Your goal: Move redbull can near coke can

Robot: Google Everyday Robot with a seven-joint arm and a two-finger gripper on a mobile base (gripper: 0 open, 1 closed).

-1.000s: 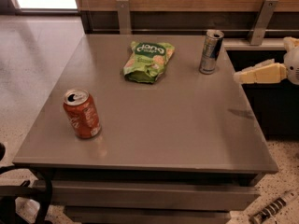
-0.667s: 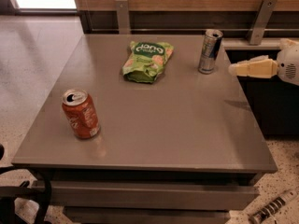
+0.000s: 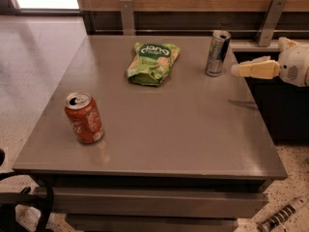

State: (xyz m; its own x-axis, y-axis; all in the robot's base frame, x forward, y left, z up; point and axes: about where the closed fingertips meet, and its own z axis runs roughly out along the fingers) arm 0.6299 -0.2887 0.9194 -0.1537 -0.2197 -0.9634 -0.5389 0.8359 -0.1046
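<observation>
The tall, slim silver-and-blue redbull can (image 3: 217, 53) stands upright on the grey desk (image 3: 193, 129). The cream-coloured gripper (image 3: 255, 69) hovers just right of it, not touching and holding nothing; whether its jaws are spread or closed I cannot tell. This looks like the reach: next the jaws must straddle that can, then carry it to the short red coke can (image 3: 84, 118), well apart to its near left.

Office break area, with grey table (image 3: 193, 144), speckled floor (image 3: 295, 178); gripper (image 3: 241, 69) at right.
</observation>
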